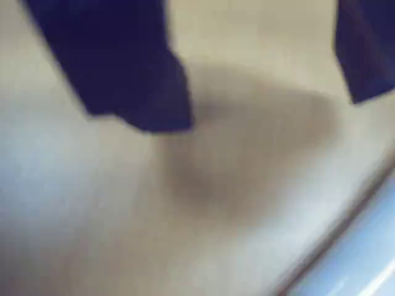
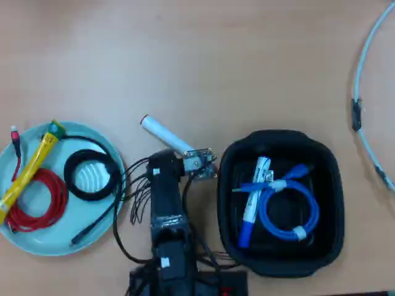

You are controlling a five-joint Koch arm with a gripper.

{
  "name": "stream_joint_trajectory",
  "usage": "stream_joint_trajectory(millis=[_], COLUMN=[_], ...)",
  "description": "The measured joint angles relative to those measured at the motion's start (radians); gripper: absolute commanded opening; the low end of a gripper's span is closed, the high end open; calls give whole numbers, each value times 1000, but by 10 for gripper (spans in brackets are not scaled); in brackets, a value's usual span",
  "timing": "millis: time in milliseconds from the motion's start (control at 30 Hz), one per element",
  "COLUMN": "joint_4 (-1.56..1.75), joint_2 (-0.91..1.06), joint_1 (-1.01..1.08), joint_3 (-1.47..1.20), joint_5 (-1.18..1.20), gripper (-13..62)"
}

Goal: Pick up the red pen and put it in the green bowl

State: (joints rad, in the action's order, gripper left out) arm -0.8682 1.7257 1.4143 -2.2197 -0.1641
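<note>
**Jaws wide, pen half under my wrist**

While my gripper [image 1: 265, 111] hangs over bare table, its two dark jaws stand well apart in the wrist view, with nothing between them but a soft shadow. Only an edge of the pen shows there, at the lower right.

From overhead, the red pen [image 2: 162, 133] lies on the table just past my wrist, red-rimmed tail end pointing up-left, its white barrel running under my camera housing. The green bowl [image 2: 62, 243] sits to the left in that view, already crowded with a yellow pen [image 2: 28, 169], a red cable [image 2: 38, 200] and a black cable [image 2: 92, 176].

What worries me: I judge I may close on nothing, since the wrist view gives me only an edge of the barrel to line up on. A round barrel could also roll away if one jaw nudges it first. And with the bowl so full, a dropped pen could land on the cables and slide out over the shallow rim.

Hard to make out: the wrist picture is badly blurred; the pale blue edge at its lower right is the pen's barrel. Overhead, my arm hides the jaws and the pen's far end. The black tray [image 2: 327, 246] at right holds a blue-capped marker [image 2: 250, 209].
</note>
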Motion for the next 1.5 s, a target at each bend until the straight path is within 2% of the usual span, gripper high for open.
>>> stream_joint_trajectory(millis=[200, 500, 1000, 1100, 1267, 1500], joint_4=[-164, -187, -436, -482, -566, -661], joint_2=[279, 268, 190, 146, -43, -255], joint_1=[21, 41, 78, 74, 55, 57], joint_3=[173, 178, 518, 618, 834, 859], joint_5=[-152, -17, 374, 453, 537, 723], gripper=[256, 257, 258, 258, 258, 258])
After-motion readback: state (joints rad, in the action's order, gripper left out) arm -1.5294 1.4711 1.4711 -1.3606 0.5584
